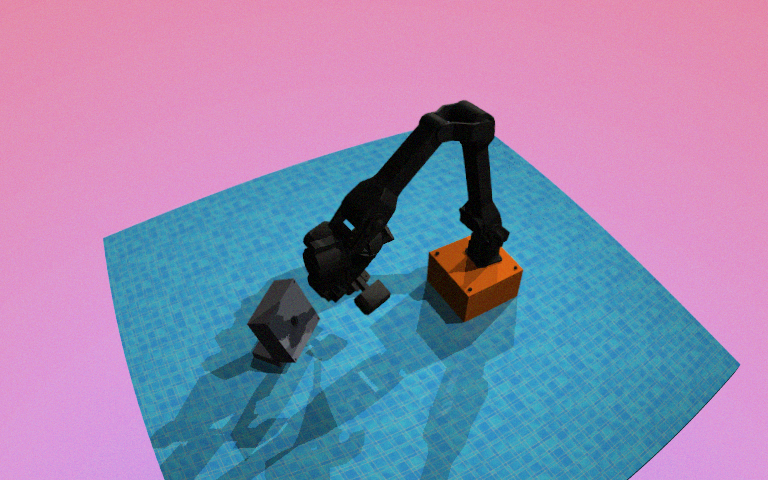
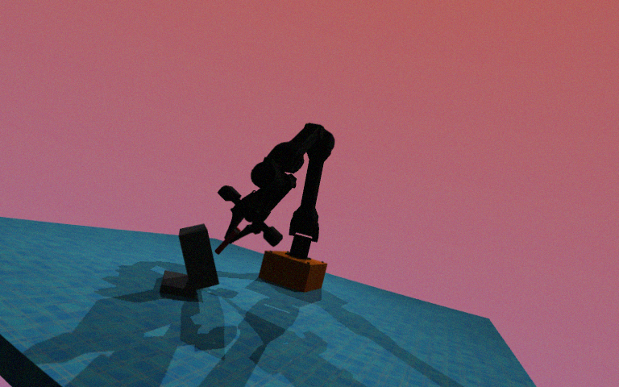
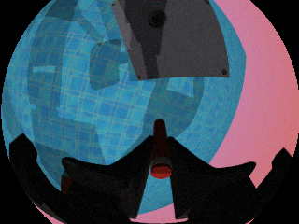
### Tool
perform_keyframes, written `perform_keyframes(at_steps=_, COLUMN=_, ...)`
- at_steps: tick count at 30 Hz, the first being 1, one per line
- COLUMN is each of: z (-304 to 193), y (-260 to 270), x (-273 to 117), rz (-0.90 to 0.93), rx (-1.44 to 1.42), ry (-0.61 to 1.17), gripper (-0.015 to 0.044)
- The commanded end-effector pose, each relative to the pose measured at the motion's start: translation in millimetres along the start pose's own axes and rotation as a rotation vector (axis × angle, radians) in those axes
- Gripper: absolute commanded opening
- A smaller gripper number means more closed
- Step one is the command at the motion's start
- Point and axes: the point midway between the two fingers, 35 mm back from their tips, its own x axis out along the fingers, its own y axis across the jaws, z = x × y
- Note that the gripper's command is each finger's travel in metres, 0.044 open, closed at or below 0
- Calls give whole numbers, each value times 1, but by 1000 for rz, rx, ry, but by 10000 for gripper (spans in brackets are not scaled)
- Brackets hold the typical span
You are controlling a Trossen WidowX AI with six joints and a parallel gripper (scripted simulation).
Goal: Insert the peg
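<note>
A dark red, round-looking peg (image 2: 220,248) (image 3: 160,135) is held tilted, its free lower end pointing down towards the panel. My gripper (image 2: 230,235) (image 3: 160,140) is shut on the peg, above the table and on the robot side of the panel. The peg and fingertips are hidden in the top view. The grey sloped panel (image 1: 293,303) (image 2: 200,259) (image 3: 187,51) has one dark round hole (image 1: 294,320) (image 3: 157,19) in its face. In the wrist view the hole is above the peg's far end, with a gap between. The peg is apart from the panel.
The panel's low foot (image 1: 265,356) (image 2: 172,282) rests on the blue tiled table (image 1: 584,333) (image 2: 375,335). The orange base block (image 1: 447,262) (image 2: 284,272) carries the arm, across from the panel face. Arm shadows fall over the table and part of the panel face.
</note>
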Motion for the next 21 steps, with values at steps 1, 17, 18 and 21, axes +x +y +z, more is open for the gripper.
perform_keyframes(at_steps=1, z=3, y=2, x=-1, rz=-24, rx=-30, ry=-7, gripper=0)
perform_keyframes(at_steps=17, z=13, y=13, x=-9, rz=-114, rx=-153, ry=-35, gripper=0)
perform_keyframes(at_steps=18, z=14, y=13, x=-10, rz=-119, rx=-161, ry=-37, gripper=0)
perform_keyframes(at_steps=21, z=16, y=15, x=-11, rz=-136, rx=-183, ry=-42, gripper=0)
